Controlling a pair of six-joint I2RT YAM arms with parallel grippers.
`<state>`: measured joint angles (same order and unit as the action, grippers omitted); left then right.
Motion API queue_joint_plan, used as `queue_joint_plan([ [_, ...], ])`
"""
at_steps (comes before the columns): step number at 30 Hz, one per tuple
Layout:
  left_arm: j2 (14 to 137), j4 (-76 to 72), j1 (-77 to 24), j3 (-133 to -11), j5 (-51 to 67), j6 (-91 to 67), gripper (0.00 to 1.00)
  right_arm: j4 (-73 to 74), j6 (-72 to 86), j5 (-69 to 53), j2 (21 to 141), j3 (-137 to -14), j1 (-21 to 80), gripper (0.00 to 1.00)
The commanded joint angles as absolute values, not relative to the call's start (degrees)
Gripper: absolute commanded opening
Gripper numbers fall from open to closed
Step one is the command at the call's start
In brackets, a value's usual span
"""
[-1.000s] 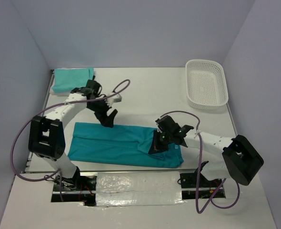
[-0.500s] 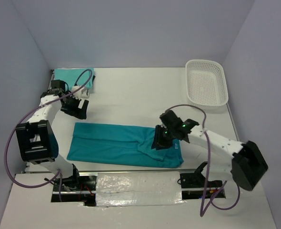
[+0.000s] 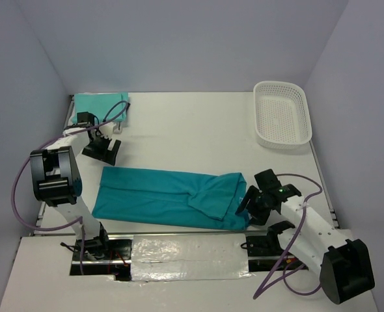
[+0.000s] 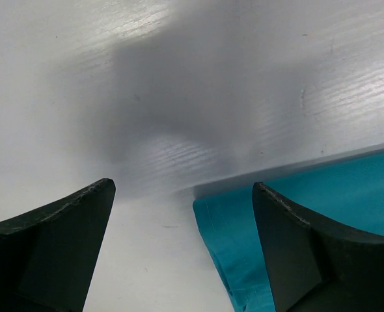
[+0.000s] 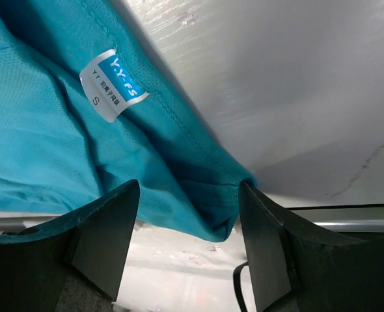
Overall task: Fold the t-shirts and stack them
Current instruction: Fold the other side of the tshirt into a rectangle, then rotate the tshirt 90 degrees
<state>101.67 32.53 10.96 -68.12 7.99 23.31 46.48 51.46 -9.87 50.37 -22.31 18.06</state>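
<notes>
White table (image 3: 198, 130), lilac walls (image 3: 179, 45); teal t-shirt (image 3: 159, 195) lies flat (left pincer (image 4: 182, 185), right pincer (image 5: 189, 185) both spread).

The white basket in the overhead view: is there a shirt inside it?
No, the white basket shows only its own bare lattice floor, with no cloth in it.

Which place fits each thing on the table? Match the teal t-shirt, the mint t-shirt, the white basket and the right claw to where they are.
Things:
1. teal t-shirt
2. mint t-shirt
3. white basket
4. right claw

Places:
a. far right corner
b. far left corner, folded
c. at the right end of the spread cloth
d. laid out long across the near middle

Pairs: 1-d, 2-b, 3-a, 4-c
</notes>
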Motion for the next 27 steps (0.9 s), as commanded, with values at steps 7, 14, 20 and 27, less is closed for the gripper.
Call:
queue_joint_plan([
  [7, 101.43, 31.82, 11.16, -69.61, 7.56, 21.62, 0.99, 38.32, 49.93, -5.80, 60.28, -24.95, 17.23, 0.41],
  [14, 99.41, 31.90, 12.13, -68.90, 5.36, 21.88, 0.99, 36.57, 44.05, -6.86, 69.41, -29.61, 16.88, 0.00],
  [20, 99.05, 34.80, 15.99, -71.89, 6.06, 22.15, 0.99, 33.68, 33.25, -5.44, 89.24, -46.91, 12.84, 0.00],
  [27, 97.21, 36.30, 17.05, -72.69, 4.57, 23.55, 0.99, 42.08, 23.22, -4.05, 116.77, -92.77, 12.57, 0.00],
])
